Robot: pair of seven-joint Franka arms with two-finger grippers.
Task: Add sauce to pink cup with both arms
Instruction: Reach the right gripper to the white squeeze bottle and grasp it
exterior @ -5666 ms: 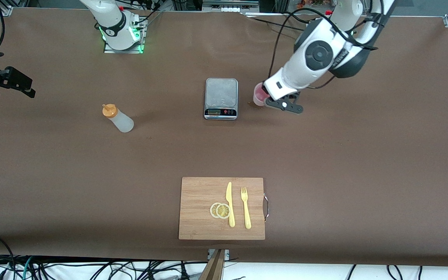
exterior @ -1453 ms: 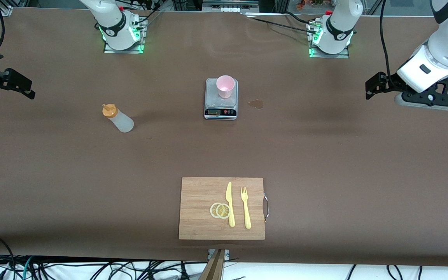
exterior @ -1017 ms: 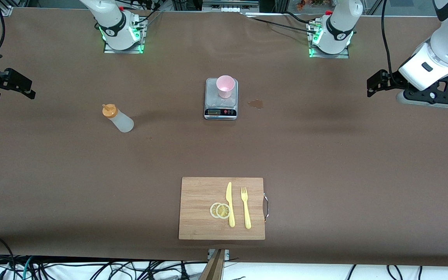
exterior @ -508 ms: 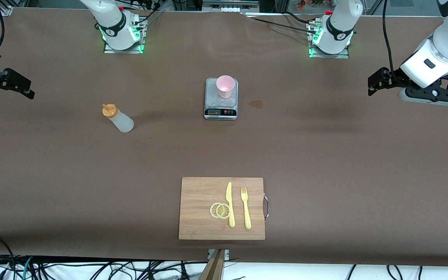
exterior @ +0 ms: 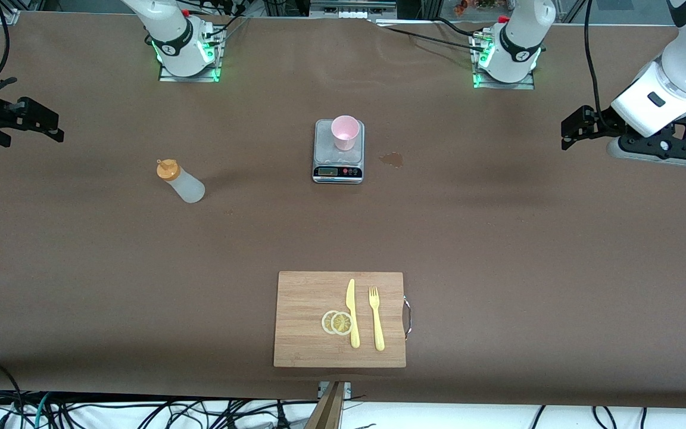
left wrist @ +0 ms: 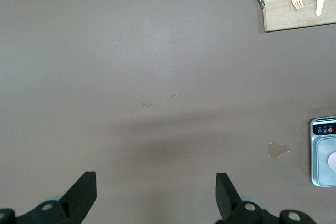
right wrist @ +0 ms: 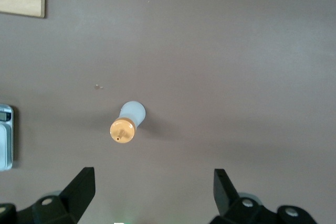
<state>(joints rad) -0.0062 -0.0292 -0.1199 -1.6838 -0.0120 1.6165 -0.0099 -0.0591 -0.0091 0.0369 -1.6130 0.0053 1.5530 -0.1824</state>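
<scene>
Brown tabletop: translucent sauce (exterior: 181, 182) with orange cap stands centre-left; pale pink cup (exterior: 344, 132) sits on the scale (exterior: 338, 151), upper centre. My right gripper (exterior: 36, 122), open like my left gripper (exterior: 578, 128), has shifted slightly inward.

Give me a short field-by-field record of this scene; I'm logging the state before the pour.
pink cup: upright on the scale
sauce: standing on the table, untouched, toward the right arm's end
left end effector: open, empty, above the left arm's end of the table
right end effector: open, empty, above the right arm's end of the table
cutting board: nearest the front camera, with knife, fork and lemon slices
stain: beside the scale
</scene>
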